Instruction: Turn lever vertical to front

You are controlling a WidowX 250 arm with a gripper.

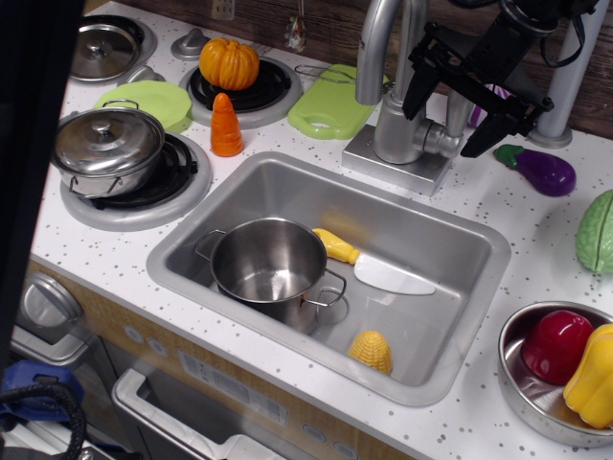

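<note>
The lever [458, 115] is a short silver-grey stick standing roughly upright from a stubby joint [436, 140] on the right side of the tap body [397, 125]. The tall curved spout [372, 48] rises behind the sink [460, 251]. My black gripper [445, 127] comes down from the upper right. Its jaws are spread, with one finger [418, 96] in front of the tap body and the other [481, 142] to the right of the lever. The lever stands between them, and I see no clear contact.
In the sink lie a steel pot [268, 261], a yellow-handled knife [378, 268] and a corn piece [372, 351]. An eggplant [541, 169], a cabbage [599, 230] and a bowl of peppers [565, 369] are on the right. A grey pole [567, 72] stands behind the gripper. A stove with a pumpkin [229, 63], a carrot [226, 126] and a lidded pot [107, 146] is on the left.
</note>
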